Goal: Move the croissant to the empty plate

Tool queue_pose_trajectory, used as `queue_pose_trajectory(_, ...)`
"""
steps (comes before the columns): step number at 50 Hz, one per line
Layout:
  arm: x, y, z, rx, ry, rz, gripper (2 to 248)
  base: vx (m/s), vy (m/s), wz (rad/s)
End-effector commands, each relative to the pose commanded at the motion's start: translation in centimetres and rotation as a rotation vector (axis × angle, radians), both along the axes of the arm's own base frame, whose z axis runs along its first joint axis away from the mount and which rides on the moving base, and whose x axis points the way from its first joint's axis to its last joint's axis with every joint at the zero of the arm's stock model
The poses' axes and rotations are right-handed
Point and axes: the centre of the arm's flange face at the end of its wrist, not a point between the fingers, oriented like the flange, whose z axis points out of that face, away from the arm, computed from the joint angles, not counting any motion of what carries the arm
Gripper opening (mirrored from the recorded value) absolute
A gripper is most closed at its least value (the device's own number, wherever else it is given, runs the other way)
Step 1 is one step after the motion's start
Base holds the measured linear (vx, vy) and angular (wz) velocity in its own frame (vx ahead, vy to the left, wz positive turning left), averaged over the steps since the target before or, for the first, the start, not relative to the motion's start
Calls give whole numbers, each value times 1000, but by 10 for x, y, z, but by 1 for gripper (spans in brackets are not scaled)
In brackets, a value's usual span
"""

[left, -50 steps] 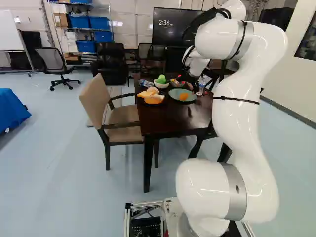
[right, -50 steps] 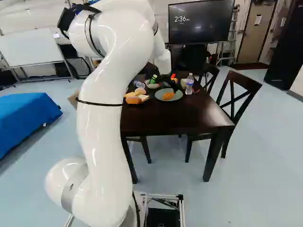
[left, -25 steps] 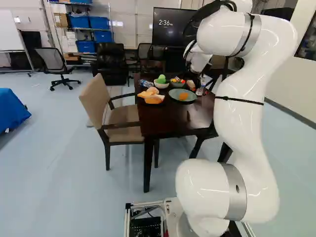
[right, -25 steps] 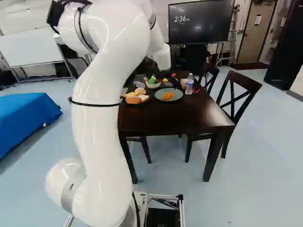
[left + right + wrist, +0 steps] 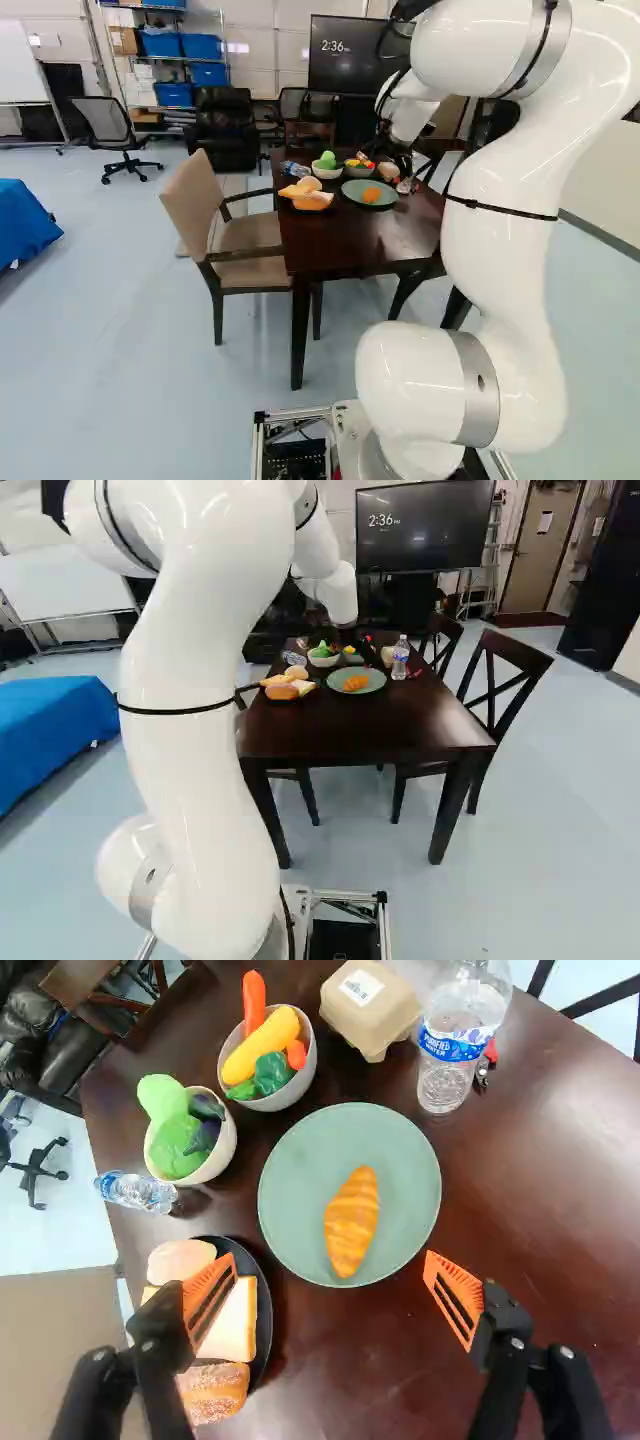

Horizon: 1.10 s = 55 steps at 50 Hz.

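My gripper [image 5: 399,153] is over the far part of the table in the left base view. In the wrist view the gripper [image 5: 332,1295] stands open above the table, nothing between its orange pads. Ahead of it the golden croissant [image 5: 352,1222] lies on a round green plate [image 5: 290,1175], which carries nothing else. A black plate [image 5: 264,1310] with several bread pieces is beside the green one, partly hidden under one finger. No empty plate shows.
Past the plates stand a bowl of toy vegetables [image 5: 230,1060], a bowl with green and purple items [image 5: 222,1160], an egg carton [image 5: 370,1002] and an upright water bottle [image 5: 455,1045]. Another bottle [image 5: 137,1192] lies down. A chair [image 5: 235,210] adjoins the table.
The upper arm has swung outward, rightward in the left base view and leftward in the right one. The gripper has shifted, uncovering more of the bowls. Base and croissant have stayed put.
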Motion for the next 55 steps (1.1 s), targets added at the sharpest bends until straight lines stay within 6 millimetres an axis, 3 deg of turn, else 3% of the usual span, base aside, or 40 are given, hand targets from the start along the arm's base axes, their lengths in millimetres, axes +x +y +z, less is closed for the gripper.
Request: queue_pose_trajectory(55,-98,53,4,11,41,45,247,0,0,0)
